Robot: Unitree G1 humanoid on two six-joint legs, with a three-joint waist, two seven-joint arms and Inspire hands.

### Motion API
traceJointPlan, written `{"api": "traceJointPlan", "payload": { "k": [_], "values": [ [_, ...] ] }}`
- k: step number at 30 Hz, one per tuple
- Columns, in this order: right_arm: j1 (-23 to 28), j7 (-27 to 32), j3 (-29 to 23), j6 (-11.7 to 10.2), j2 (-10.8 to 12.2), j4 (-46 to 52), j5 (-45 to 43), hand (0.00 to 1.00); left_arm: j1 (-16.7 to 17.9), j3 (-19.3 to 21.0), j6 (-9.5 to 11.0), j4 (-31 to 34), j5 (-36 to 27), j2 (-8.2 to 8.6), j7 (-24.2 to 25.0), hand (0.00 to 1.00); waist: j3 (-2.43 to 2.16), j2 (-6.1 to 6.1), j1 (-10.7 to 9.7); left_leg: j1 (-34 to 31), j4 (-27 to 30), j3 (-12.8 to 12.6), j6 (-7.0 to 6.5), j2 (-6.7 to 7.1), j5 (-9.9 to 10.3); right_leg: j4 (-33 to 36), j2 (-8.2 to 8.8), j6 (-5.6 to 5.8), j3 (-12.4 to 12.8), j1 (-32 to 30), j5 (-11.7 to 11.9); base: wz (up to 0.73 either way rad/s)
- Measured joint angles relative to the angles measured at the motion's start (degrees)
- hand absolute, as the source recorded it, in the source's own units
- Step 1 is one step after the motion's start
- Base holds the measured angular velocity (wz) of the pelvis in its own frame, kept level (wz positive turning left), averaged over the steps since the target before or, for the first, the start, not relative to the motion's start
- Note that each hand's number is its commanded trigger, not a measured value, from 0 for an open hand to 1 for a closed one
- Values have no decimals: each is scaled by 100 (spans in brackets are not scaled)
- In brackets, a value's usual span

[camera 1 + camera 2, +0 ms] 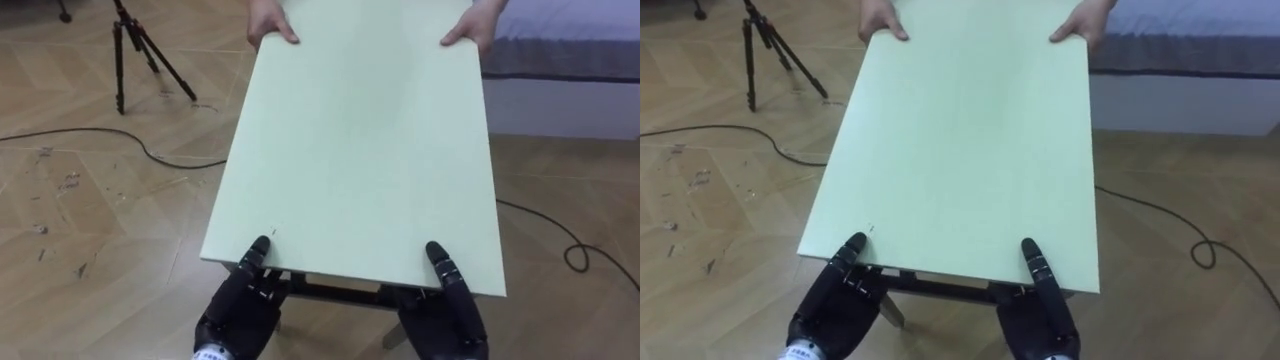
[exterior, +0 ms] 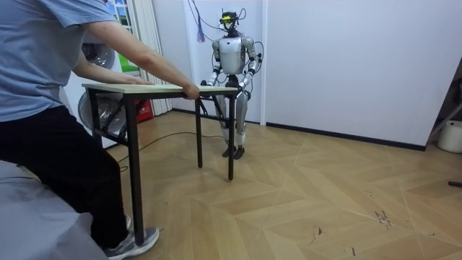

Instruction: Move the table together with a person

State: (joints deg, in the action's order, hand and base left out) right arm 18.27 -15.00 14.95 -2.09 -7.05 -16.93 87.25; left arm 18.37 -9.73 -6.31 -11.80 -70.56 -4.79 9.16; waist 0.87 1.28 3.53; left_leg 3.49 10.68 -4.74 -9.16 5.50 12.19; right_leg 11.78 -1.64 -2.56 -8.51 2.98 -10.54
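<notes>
A table with a pale green top and dark legs stands between me and a person. My left hand grips its near edge at the left corner, thumb lying on the top and fingers under the rim. My right hand holds the near edge the same way toward the right corner. The person's two hands grip the side edges toward the far end. In the room view the table spans from the person at the room view's left to me, standing upright by the white wall.
A black tripod stands on the wooden floor to my far left, with a dark cable running past it. A bed lies at the far right, another cable beside it. Open floor spreads to the room view's right.
</notes>
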Motion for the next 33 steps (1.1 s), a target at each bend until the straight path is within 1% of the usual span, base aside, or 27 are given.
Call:
{"api": "traceJointPlan", "payload": {
  "k": [4,7,8,10,11,12,13,14,15,16,17,18,19,20,21,22,23,24,25,26,27,28,29,30,31,32,33],
  "values": [
    [-2,-4,12,-36,-2,1,0,100,20,-1,4,17,26,20,0,100,2,-8,17,-7,3,0,0,-1,0,-6,0,0,0,1,0,0],
    [-2,-17,16,-56,-1,17,-2,100,20,-50,67,22,20,21,0,100,3,-6,14,-40,43,18,1,0,1,2,5,0,-36,2,0,4],
    [-2,-35,15,-95,1,20,-7,100,21,-72,94,22,19,27,0,100,3,-7,9,-98,125,20,20,-1,11,11,10,1,-53,-14,-2,7],
    [-2,-70,14,-109,1,20,-12,100,21,-77,96,21,15,33,10,100,5,-12,25,-186,279,14,107,-12,65,60,13,-6,-77,-65,-12,2],
    [1,-98,11,-111,2,19,-9,100,30,-78,115,21,33,54,29,100,10,-19,72,-285,443,-5,181,-33,107,171,15,-22,-84,-144,-31,-6],
    [7,-132,9,-110,2,19,1,100,60,-83,156,25,20,94,45,100,12,-25,96,-436,745,-27,309,-61,178,231,3,-37,-116,-192,-39,-8],
    [7,-152,6,-110,2,19,-1,100,71,-89,168,33,19,103,47,100,13,-27,115,-533,929,-34,389,-79,222,257,-15,-53,-121,-217,-49,-8],
    [6,-172,0,-110,-1,18,-6,100,80,-96,167,33,6,103,48,100,10,-35,157,-734,1259,-28,675,-104,301,276,-55,-84,-132,-263,-68,0],
    [7,-175,-1,-109,-2,18,-18,100,80,-101,166,23,-25,99,48,100,4,-78,162,-933,1545,-28,1130,-113,289,193,-49,-108,-119,-312,-47,0],
    [10,-179,-14,-102,-10,18,-25,100,83,-108,163,20,-37,99,48,100,-1,-95,165,-1019,1652,-27,1311,-113,252,108,-37,-122,-119,-343,0,0],
    [-1,-193,-50,-77,-13,19,-65,100,87,-123,163,22,-75,97,51,100,-14,-112,173,-1214,1896,-39,1452,-152,195,-25,24,-190,-163,-388,107,-14],
    [-24,-192,-102,-18,1,9,-123,100,93,-120,163,15,-91,95,64,100,3,-56,178,-1508,2740,-278,1369,-435,227,-111,-46,-281,-336,-368,149,-25],
    [-24,-179,-101,23,5,-1,-134,100,131,-120,164,16,-130,86,66,100,2,-23,199,-1596,3228,-422,1300,-643,235,-92,-90,-319,-409,-340,140,-40],
    [-10,-160,-96,101,27,-45,-163,100,242,-113,174,17,-225,61,82,100,2,21,233,-1580,4092,-616,1143,-1121,133,-12,-182,-385,-553,-260,89,-32],
    [0,-152,-103,130,25,-42,-202,100,296,-118,174,16,-287,43,94,100,26,42,219,-1426,4531,-565,1105,-1510,-63,143,-215,-392,-711,-273,14,-20],
    [-2,-154,-109,137,2,-25,-213,100,298,-127,170,16,-291,43,95,100,47,63,192,-1318,4586,-514,1147,-1667,-140,253,-214,-377,-793,-321,-29,19],
    [-43,-177,-124,140,-52,-17,-243,100,282,-131,152,15,-299,54,97,100,89,91,111,-1186,4401,-436,1217,-1790,-61,545,-163,-344,-895,-454,-141,26],
    [-33,-179,-164,151,-55,-15,-253,100,267,-141,127,-7,-293,54,96,100,110,60,92,-1170,4171,-453,1189,-1661,-12,810,-71,-322,-876,-608,-163,19],
    [-14,-182,-168,153,-57,-12,-262,100,278,-149,126,-7,-288,48,96,100,110,60,72,-1156,4044,-411,1195,-1578,-15,824,-39,-322,-874,-647,-145,4],
    [-12,-208,-186,153,-80,3,-344,100,282,-168,123,-6,-287,49,96,100,96,60,15,-1089,3697,-294,1313,-1433,65,744,-28,-356,-841,-709,-25,12],
    [-17,-214,-196,132,-108,66,-363,100,275,-172,107,15,-294,63,106,100,89,122,-9,-968,3232,-220,1491,-1366,270,644,-1,-381,-835,-813,127,15],
    [-28,-224,-202,119,-130,103,-385,100,258,-172,106,20,-294,72,129,100,76,150,-14,-894,3057,-224,1478,-1363,395,622,0,-407,-896,-915,174,0],
    [-124,-233,-218,98,-166,132,-390,100,180,-171,107,18,-291,89,162,100,117,245,3,-832,2663,-259,1395,-1404,662,740,-30,-419,-916,-1120,216,-19],
    [-246,-224,-230,94,-170,75,-396,100,107,-174,106,-22,-291,99,162,100,145,328,46,-634,2116,-328,1336,-1411,887,1107,-25,-422,-910,-1379,218,-16],
    [-273,-219,-257,95,-169,66,-416,100,73,-187,106,-36,-294,102,162,100,141,347,38,-519,1832,-382,1305,-1380,956,1356,20,-422,-936,-1556,218,0],
    [-312,-219,-319,94,-150,64,-433,100,-22,-227,119,-48,-301,107,162,100,159,313,10,-365,1413,-488,1213,-1301,1001,2147,251,-387,-1103,-2032,248,7],
    [-381,-219,-415,137,-86,-12,-498,100,-75,-219,165,-86,-294,118,161,100,203,280,-21,-395,1370,-390,1080,-1233,1073,2665,413,-103,-1054,-2544,293,3]
  ]
}}
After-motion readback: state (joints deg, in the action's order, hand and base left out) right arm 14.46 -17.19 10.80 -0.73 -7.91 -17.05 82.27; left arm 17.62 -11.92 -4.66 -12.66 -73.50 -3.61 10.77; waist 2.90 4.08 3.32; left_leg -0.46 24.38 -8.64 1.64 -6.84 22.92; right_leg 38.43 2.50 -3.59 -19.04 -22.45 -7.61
